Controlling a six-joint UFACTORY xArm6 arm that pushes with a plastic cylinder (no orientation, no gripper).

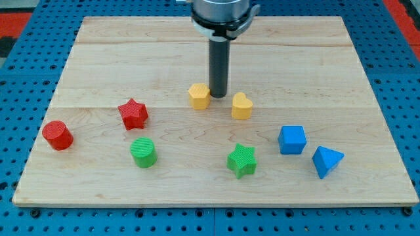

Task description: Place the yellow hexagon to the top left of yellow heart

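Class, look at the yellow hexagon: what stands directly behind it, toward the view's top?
Just behind the yellow hexagon, at its right, stands my tip, between it and the yellow heart. The rod hides the wooden board behind it.

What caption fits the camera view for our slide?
My tip sits between the yellow hexagon and yellow heart on the wooden board.

On the wooden board (98, 52), a red cylinder (58, 135), red star (133, 114) and green cylinder (143, 152) sit left; a green star (242, 160), blue cube (292, 139) and blue wedge (326, 161) sit right.
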